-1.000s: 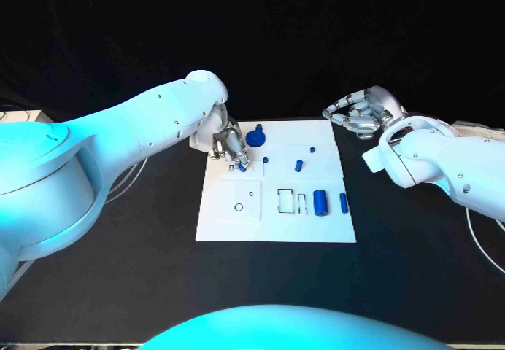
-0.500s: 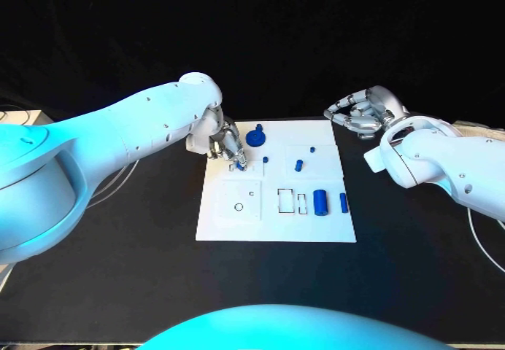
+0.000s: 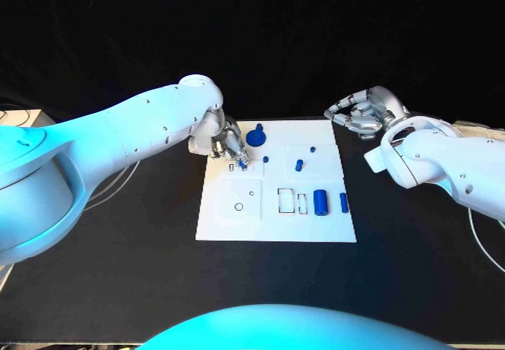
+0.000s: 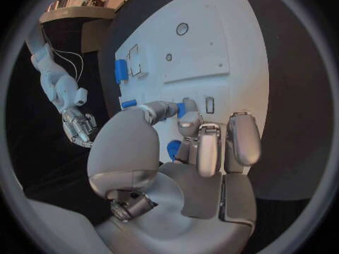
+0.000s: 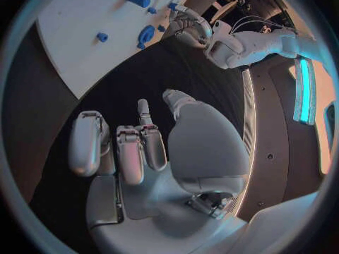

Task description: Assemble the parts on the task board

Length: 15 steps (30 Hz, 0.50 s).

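Your black table (image 3: pixel 126 277) spreads wide, with open dark surface left, right and in front of the white task board (image 3: pixel 276 222) at its far edge. Blue parts sit on the board: a large cylinder (image 3: pixel 320 202) and a slimmer one (image 3: pixel 344 202) lie beside the outlined slots, and a round knob piece (image 3: pixel 256 135) stands near the far edge. Your left hand (image 3: pixel 226 144) is down over the board's far left corner, pinching a small blue part (image 4: pixel 182 108) between thumb and finger. Your right hand (image 3: pixel 363 111) hangs off the board's far right corner, fingers curled in, holding nothing.
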Motion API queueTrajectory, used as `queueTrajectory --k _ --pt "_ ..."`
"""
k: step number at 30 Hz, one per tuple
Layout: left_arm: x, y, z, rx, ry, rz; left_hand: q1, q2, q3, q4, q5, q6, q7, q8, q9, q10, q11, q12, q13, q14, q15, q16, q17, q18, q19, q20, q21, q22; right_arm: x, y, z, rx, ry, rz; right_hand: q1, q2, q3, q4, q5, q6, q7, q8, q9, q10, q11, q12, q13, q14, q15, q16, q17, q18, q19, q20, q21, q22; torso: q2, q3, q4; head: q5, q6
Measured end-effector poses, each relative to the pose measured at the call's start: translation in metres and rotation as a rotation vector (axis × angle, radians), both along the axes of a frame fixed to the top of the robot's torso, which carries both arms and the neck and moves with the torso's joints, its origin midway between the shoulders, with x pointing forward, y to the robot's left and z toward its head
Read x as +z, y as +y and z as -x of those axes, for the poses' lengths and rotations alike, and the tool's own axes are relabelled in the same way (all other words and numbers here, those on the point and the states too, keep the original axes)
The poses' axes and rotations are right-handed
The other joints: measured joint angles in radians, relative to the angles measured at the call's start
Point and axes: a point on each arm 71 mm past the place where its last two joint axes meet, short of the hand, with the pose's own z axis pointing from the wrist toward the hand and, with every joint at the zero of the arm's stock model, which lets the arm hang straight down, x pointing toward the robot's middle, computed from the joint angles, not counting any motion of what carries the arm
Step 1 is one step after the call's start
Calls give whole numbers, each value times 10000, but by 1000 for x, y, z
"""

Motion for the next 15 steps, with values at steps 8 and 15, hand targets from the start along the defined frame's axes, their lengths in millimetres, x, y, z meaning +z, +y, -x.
queueTrajectory --k 8,15 --pt "0 -1 0 20 -43 19 0 0 0 0 0 1 1 0 9 0 0 0 8 0 0 0 0 0 0 0 0 0 0 0 0 5 2 0 0 0 0 0 0 0 0 0 0 0 0 0 -1 0 0 0 0 0 0 0 0 0 0 7 -5 16 -7" --pt "0 -1 0 -6 -3 5 0 0 0 0 -3 1 0 0 9 0 0 0 16 0 0 0 0 0 0 0 0 -2 0 0 0 -1 4 2 0 0 0 0 0 0 0 0 -1 0 0 0 -1 0 0 0 0 0 0 0 0 0 0 9 -6 21 -17"
